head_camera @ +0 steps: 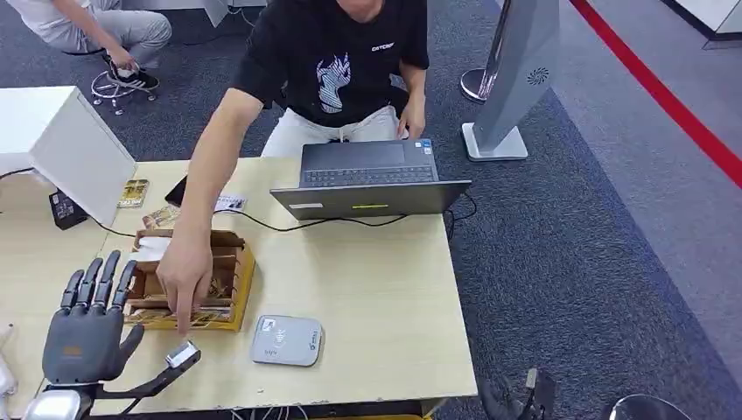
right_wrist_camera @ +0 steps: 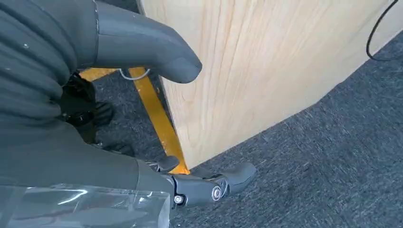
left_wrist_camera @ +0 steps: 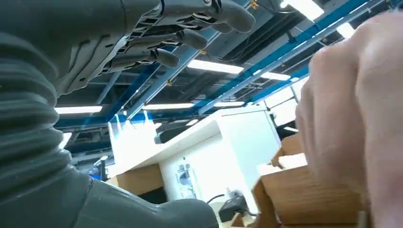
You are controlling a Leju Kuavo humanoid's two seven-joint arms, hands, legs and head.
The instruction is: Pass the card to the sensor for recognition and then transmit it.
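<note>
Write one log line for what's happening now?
left hand: open, raised by wooden box | person's hand: reaching over box | card reader: bare | right hand: hanging beside table

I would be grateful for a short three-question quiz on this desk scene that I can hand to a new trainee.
1. True or false: the left hand is holding a card.
2. What lies on the table just right of the wooden box? A) laptop B) grey sensor pad C) white stand
3. Fill in: the person's hand is reaching over the ____.

Key:
1. False; its fingers are spread and hold nothing.
2. B, the grey sensor pad. The laptop sits further back.
3. Wooden box.
</note>
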